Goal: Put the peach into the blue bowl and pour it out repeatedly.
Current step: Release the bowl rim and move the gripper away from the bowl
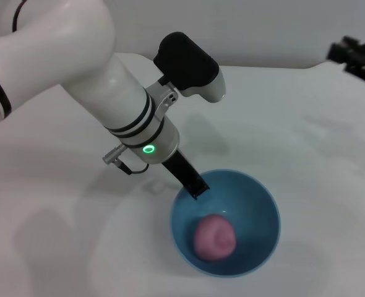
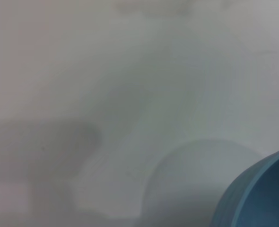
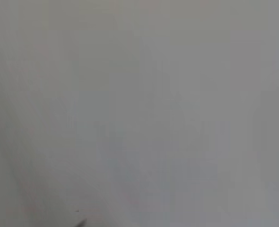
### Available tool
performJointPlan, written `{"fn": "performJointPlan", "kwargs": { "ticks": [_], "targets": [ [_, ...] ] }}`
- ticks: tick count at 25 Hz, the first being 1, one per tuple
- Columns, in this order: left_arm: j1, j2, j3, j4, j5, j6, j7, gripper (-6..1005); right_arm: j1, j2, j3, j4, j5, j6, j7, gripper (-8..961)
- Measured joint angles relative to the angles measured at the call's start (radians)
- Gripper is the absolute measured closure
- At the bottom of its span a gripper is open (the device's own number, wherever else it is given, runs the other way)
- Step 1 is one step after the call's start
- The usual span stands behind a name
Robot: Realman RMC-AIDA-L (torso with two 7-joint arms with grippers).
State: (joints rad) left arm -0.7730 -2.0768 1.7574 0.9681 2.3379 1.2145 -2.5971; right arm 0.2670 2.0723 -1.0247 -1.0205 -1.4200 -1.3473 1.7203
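While left end effector (image 1: pixel 195 185) seemingly grips blue bowl (image 1: pixel 257 192), peach (image 1: pixel 214 237) sits inside.

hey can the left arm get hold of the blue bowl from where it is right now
Probably yes. The left gripper is already down at the blue bowl's near rim, one finger reaching just over it, with nothing between them. The peach lies inside, apart from that rim.
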Motion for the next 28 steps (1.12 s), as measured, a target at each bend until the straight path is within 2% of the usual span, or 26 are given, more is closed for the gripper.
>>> {"fn": "performJointPlan", "kwargs": {
  "ticks": [4, 9, 18, 24, 27, 28],
  "targets": [
    [-0.007, 0.000, 0.002, 0.002, 0.001, -0.005, -0.024, 960, -0.028, 0.002, 0.028, 0.020, 0.049, -0.001, -0.023, 507],
    [-0.010, 0.000, 0.010, 0.005, 0.002, -0.017, -0.027, 909, -0.024, 0.003, 0.032, 0.045, 0.051, 0.000, -0.027, 507],
    [-0.009, 0.006, -0.015, 0.011, 0.003, -0.050, -0.026, 700, -0.018, 0.002, 0.034, 0.057, 0.053, 0.006, -0.027, 507],
    [0.001, 0.014, -0.111, 0.029, 0.003, -0.072, -0.024, 474, -0.019, 0.002, 0.035, 0.061, 0.053, 0.007, -0.028, 507],
    [0.027, 0.015, -0.197, 0.033, -0.011, -0.132, -0.011, 354, -0.012, 0.001, 0.037, 0.085, 0.054, 0.009, -0.033, 507],
    [0.047, 0.015, -0.250, 0.033, -0.041, -0.160, 0.015, 314, -0.006, 0.001, 0.038, 0.101, 0.054, 0.010, -0.040, 507]
  ]
}}
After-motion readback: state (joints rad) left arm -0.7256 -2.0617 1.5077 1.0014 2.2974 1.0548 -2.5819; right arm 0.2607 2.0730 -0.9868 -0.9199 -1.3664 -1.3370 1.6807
